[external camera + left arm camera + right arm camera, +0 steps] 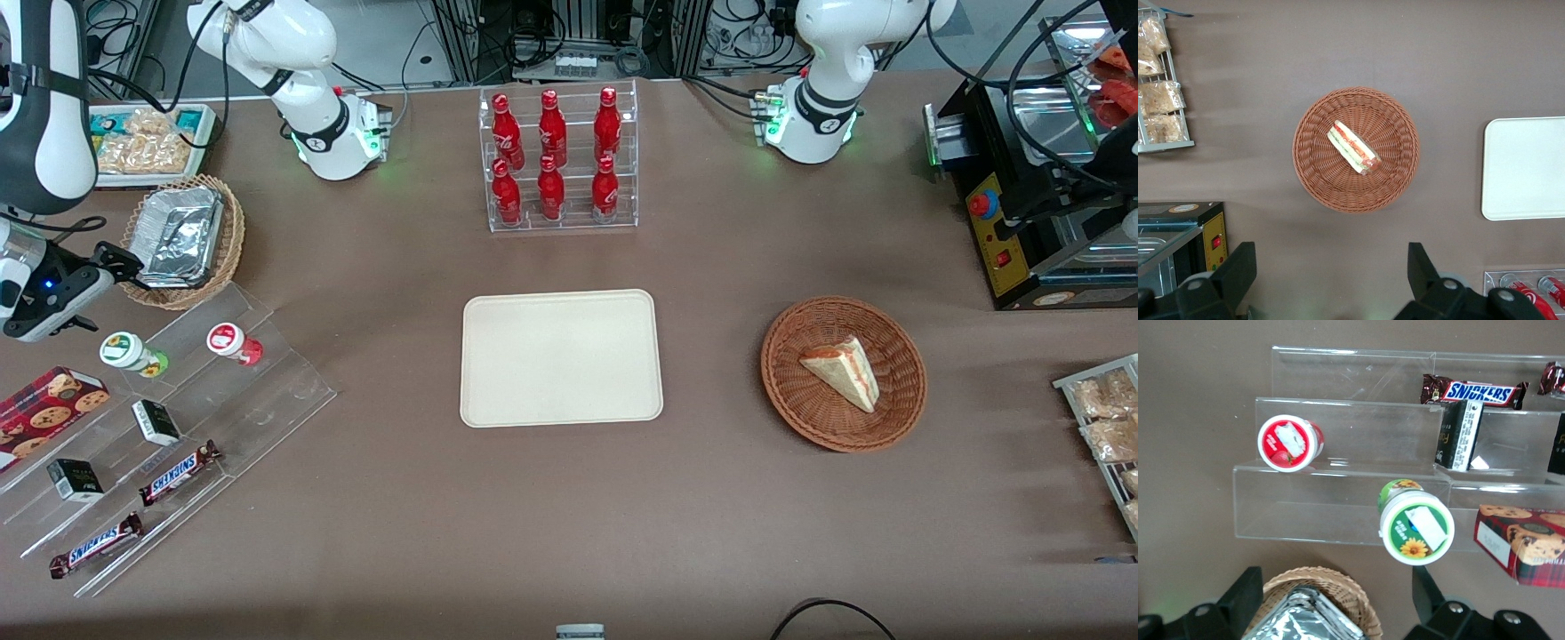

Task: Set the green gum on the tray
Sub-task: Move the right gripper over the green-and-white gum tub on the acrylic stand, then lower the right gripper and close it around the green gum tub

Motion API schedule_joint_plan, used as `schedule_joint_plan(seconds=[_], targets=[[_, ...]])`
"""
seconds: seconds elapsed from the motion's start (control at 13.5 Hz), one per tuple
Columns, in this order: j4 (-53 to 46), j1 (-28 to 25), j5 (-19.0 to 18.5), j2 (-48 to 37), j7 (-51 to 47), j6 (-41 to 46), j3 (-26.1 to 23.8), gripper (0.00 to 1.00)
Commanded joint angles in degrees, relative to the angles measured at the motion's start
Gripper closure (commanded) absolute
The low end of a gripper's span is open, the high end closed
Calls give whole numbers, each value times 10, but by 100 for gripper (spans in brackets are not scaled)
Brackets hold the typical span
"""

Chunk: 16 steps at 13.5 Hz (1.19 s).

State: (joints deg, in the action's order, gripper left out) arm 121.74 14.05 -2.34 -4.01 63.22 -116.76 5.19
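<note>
The gripper (116, 267) is hanging spread wide and empty over the foil tray's wicker basket (227, 244). The green gum (132, 352) is standing on the clear acrylic step shelf (267, 391), at nine o'clock from the cream tray (560, 357), beside the red gum (234, 343).

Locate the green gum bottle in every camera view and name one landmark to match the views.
Front view: the green gum stands on the clear stepped rack, beside the red gum; the gripper hangs high up by the foil tray's wicker basket, open.
Right wrist view: the green gum is on the rack step nearest the wicker basket.
Left wrist view: not in it.
Shared landmark: the foil tray's wicker basket.
</note>
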Motion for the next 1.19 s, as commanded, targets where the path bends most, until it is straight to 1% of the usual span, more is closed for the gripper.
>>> schedule_joint_plan(seconds=[0.0, 0.44, 0.59, 0.96, 1.11], targets=[[4, 7, 11, 9, 21, -29, -3, 1], [-2, 10, 16, 36, 30, -72, -3, 1], [-4, 16, 34, 48, 47, -86, -3, 1], [-19, 19, 37, 69, 57, -100, -3, 1], [-19, 29, 44, 78, 63, -109, -3, 1]])
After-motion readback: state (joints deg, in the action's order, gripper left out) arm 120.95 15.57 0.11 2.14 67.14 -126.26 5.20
